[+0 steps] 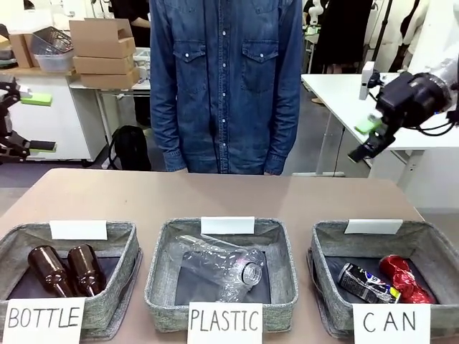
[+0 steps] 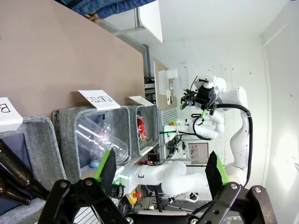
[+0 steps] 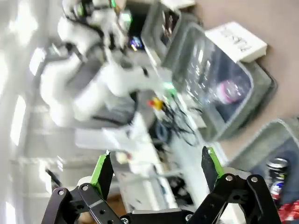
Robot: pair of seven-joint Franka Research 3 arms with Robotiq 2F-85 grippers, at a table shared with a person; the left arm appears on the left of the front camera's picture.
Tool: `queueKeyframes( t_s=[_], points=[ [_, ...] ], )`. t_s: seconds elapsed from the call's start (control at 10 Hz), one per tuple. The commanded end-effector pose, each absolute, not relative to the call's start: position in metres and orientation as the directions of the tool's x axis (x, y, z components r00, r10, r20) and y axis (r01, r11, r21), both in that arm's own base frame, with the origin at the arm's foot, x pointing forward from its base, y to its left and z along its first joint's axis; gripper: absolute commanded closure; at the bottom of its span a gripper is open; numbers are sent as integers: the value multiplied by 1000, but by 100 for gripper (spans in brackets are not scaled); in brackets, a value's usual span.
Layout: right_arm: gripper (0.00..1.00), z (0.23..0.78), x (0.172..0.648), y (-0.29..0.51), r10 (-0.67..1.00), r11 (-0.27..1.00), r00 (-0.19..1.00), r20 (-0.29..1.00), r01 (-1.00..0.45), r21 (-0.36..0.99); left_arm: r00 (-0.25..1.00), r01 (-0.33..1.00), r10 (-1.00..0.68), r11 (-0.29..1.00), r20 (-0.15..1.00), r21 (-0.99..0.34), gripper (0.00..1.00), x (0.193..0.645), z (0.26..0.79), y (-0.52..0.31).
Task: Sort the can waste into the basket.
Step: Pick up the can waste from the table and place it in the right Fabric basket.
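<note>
Now: grey CAN basket (image 1: 326,244) at 4 o'clock on the table (image 1: 143,197), holding both crushed cans, silver-black (image 1: 367,282) beside red (image 1: 403,276) (touching, apparently). Right gripper (image 1: 367,137) raised at 2 o'clock, jaws spread, empty. Left gripper (image 2: 161,170) likewise spread wide, grasping nothing.

A robotics lab; white arm (image 2: 233,116), cardboard boxes (image 1: 104,51), white worktables (image 1: 344,93) behind.
</note>
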State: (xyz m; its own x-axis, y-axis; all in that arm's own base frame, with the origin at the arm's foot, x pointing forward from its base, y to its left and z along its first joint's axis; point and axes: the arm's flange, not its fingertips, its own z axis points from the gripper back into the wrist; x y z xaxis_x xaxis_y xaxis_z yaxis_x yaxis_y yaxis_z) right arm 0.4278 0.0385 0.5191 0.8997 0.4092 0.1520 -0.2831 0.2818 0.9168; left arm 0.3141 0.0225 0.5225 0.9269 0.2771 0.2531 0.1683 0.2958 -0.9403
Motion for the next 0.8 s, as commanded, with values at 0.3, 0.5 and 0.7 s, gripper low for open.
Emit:
queueKeyframes(
  t_s=[0.3, 0.5, 0.7],
  points=[
    [0, 519, 424, 30, 142, 258, 990, 6, -42, 965, 929, 176, 264, 301, 259, -937, 0, 313, 523, 23],
    [0, 519, 424, 30, 142, 258, 990, 6, -42, 965, 929, 176, 264, 301, 259, -937, 0, 313, 523, 23],
    [0, 519, 424, 30, 142, 258, 990, 6, -42, 965, 929, 176, 264, 301, 259, -937, 0, 313, 523, 23]
  ],
)
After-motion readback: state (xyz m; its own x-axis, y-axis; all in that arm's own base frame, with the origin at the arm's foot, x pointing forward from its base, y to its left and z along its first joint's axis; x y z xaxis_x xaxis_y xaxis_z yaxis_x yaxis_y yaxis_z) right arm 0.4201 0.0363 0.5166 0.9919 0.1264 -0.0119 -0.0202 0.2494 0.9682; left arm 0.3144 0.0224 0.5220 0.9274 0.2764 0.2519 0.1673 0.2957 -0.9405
